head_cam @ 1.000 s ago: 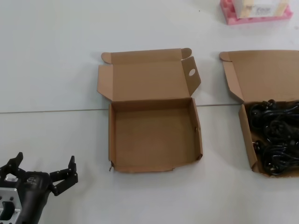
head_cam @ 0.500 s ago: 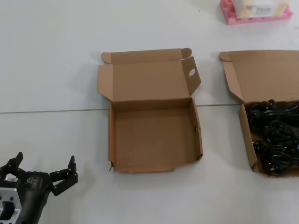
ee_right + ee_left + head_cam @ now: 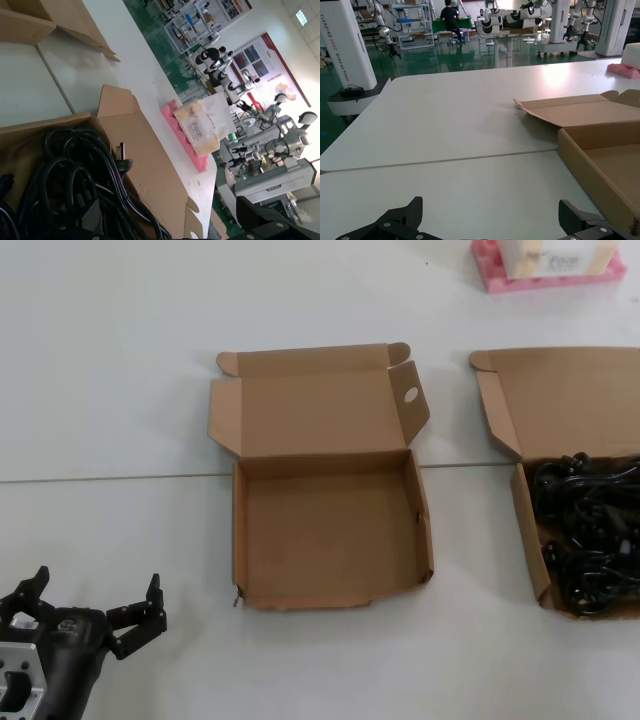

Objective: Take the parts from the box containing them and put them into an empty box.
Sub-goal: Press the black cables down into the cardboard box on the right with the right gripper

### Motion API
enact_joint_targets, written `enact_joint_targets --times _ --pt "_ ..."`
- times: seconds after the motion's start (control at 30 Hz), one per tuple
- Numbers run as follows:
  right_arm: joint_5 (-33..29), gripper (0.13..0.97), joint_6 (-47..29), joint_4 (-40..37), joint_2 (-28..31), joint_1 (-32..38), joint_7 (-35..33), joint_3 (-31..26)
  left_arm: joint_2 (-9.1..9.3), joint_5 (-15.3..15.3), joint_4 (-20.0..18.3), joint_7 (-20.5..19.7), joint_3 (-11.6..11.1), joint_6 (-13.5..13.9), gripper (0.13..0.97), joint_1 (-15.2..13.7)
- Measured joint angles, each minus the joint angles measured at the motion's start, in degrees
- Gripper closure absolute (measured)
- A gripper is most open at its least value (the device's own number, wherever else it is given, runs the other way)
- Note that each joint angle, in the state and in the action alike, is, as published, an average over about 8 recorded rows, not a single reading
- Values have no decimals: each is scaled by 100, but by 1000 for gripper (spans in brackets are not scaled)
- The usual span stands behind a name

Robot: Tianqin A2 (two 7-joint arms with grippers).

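Cables [image 3: 590, 540] sit piled in the full box [image 3: 520, 420] at right edge, same as a second ago. Empty box [image 3: 330, 530] centre, bare. Left gripper [image 3: 95, 615] parked lower left, spread wide. Right gripper hovers close over the cables, jaws unclear; nothing moved yet.

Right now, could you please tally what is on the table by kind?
Cardboard boxes: 2, the empty box and the box of cables
Cable heaps: 1, black power cables, bundles too tangled to count
Pink foam trays: 1
White packages: 1, on the pink foam
Total: 5
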Motion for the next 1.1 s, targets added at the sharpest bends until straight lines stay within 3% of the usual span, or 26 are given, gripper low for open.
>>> enact_joint_targets --times 0.37,0.67,0.97,1.1 --pt "-97 140 461 -867 -6 592 3 -782 0 0 0 0 0 0 132 0" --pt "75 158 404 -937 -20 682 17 -877 0 0 0 0 0 0 132 0" --pt "245 254 221 -648 -21 475 16 -670 0 0 0 0 0 0 132 0" --pt "292 334 142 -500 -5 355 16 -539 0 0 0 0 0 0 132 0"
